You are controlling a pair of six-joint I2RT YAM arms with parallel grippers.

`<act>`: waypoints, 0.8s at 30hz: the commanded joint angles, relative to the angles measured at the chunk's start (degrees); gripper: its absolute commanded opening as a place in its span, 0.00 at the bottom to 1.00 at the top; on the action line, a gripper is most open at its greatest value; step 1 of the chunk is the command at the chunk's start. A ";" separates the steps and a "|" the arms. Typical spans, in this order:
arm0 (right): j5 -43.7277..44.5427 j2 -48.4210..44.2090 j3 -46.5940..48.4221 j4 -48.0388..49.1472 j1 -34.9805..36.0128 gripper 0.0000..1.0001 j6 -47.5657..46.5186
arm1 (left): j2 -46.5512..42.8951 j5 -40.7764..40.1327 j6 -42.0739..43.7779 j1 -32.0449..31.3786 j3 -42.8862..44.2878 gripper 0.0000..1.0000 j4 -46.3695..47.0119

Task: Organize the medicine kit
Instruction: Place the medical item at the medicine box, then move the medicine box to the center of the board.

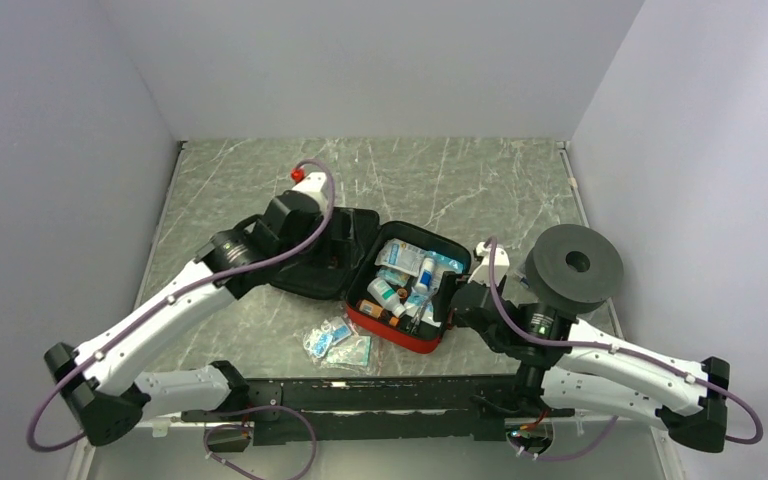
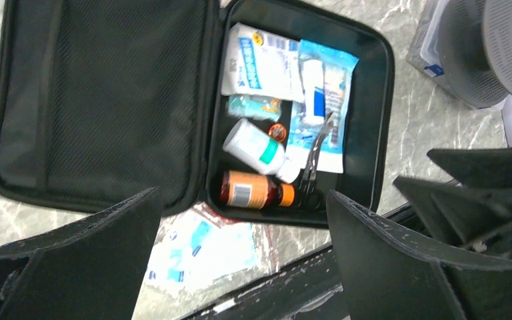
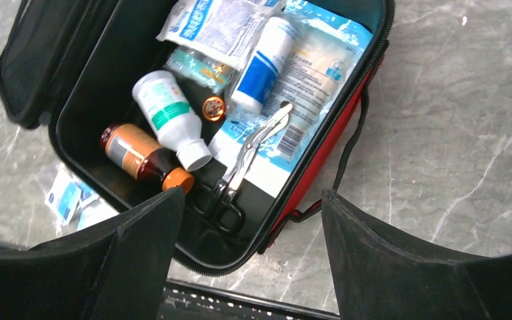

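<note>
1. Red soft-shell medicine kit (image 1: 407, 339) lies wide open on the marbled table (image 1: 440, 170), near the front edge, between the two arms; its black-lined lid (image 2: 100, 100) is folded out flat to the left.
2. Inside the right half, a white bottle with a green label (image 3: 170, 117) lies on its side against an amber bottle with an orange cap (image 3: 143, 160); a white-and-blue tube (image 3: 263, 63) rests on flat printed packets (image 3: 320, 73); metal scissors (image 3: 247, 160) with black handles lie across those packets.
3. Loose blue-and-white sachets (image 1: 338, 340) sit on the table just beside the kit's near edge.
4. Left gripper (image 2: 241, 197) hangs above the lid side, fingers spread wide, holding nothing.
5. Right gripper (image 3: 253, 197) hovers over the kit's near right corner, jaws well apart, nothing between them.
6. Grey round disc (image 1: 572, 265) stands just right of the kit.
</note>
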 commanded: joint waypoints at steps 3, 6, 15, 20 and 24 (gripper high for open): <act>1.97 2.70 -1.70 2.77 -4.45 0.76 5.77 | -10.82 -1.33 -2.44 1.64 -6.74 0.99 -1.54; -1.83 4.59 -3.63 6.10 -8.64 0.74 5.30 | -15.20 -1.10 -3.25 2.32 -10.99 0.99 -1.79; -7.31 7.83 -6.26 13.61 -16.53 0.59 2.73 | -24.08 0.28 -4.59 2.73 -17.82 0.99 -3.88; -9.41 11.61 -5.10 15.95 -17.37 0.53 1.95 | -26.89 0.08 -4.65 2.85 -19.98 0.99 -4.76; -9.79 14.80 -4.60 16.76 -17.65 0.51 1.92 | -28.14 0.11 -4.46 2.99 -20.50 0.99 -5.40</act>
